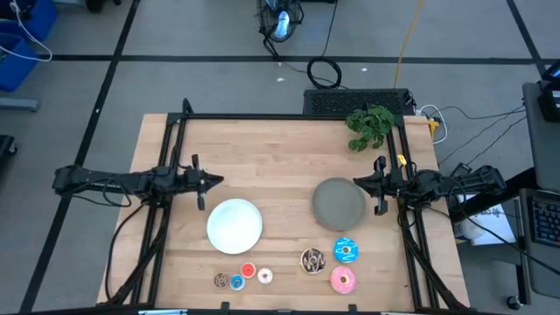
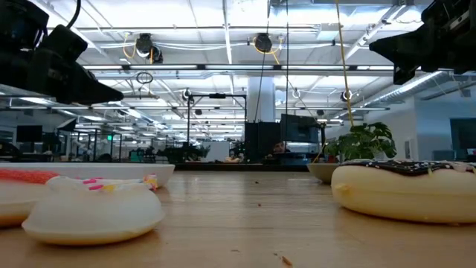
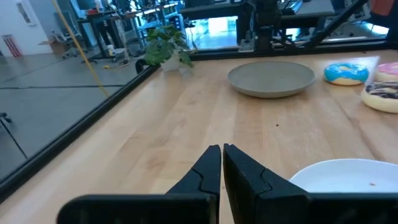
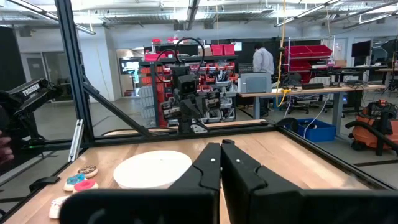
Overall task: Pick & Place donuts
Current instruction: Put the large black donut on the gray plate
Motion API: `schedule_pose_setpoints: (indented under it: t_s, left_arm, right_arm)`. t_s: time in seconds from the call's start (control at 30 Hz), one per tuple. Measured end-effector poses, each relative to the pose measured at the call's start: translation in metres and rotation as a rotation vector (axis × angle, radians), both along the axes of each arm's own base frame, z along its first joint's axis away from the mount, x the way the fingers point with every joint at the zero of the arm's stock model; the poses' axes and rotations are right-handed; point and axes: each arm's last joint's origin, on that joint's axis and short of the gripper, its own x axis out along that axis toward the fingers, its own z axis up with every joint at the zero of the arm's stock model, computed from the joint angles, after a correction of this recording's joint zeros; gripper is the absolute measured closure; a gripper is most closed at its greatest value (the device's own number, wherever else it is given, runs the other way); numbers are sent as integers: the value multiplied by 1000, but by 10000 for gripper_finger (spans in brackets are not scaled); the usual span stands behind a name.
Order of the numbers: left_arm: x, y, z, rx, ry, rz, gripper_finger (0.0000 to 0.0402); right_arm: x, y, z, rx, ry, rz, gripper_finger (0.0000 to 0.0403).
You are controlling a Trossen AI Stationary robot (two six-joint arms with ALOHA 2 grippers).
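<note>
Donuts lie flat in a loose row along the near edge of the wooden table [image 1: 280,157], none of them held: from the left, a brown mini donut [image 1: 222,280], a blue mini donut [image 1: 236,282], a red mini donut [image 1: 248,271], a whitish mini donut [image 1: 264,276], then the chocolate sprinkled donut [image 1: 312,260], the blue donut [image 1: 346,250] and the pink donut [image 1: 342,280]. Being rings lying flat, they have no long axis to point. The left gripper [image 1: 219,181] hangs at the table's left side with its fingers pressed together on nothing, beside the white plate [image 1: 234,225]. The right gripper [image 1: 357,182] sits at the right side, fingers likewise closed and empty, just by the grey plate [image 1: 339,203]. A small green plant [image 1: 369,125] stands at the far right corner. Beyond the table, the right wrist view shows a workshop with a person [image 4: 262,60] standing far off.
</note>
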Motion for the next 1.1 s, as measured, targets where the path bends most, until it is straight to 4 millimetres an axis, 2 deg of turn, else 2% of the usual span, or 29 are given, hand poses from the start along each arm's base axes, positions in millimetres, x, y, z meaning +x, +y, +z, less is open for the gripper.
schedule_pose_setpoints:
  t_s: [0.27,0.4,0.5,0.73,0.97,1.1]
  left_arm:
    - [1,0,4,-77,-62,12,376]
    - [1,1,13,-79,-156,42,376]
    - [1,1,19,-175,-240,46,376]
    - [2,0,17,-204,-222,11,376]
    - [5,-8,11,-281,-155,-113,376]
    - [5,-14,18,-207,-201,-230,376]
  right_arm:
    - [0,0,0,0,0,0,403]
    - [-1,0,4,-15,-44,-4,403]
    - [-2,0,9,-59,-86,-13,403]
    - [-1,0,7,-67,-65,-16,403]
    - [-1,0,8,-88,-68,-23,403]
    - [-1,-1,7,-142,-55,-63,403]
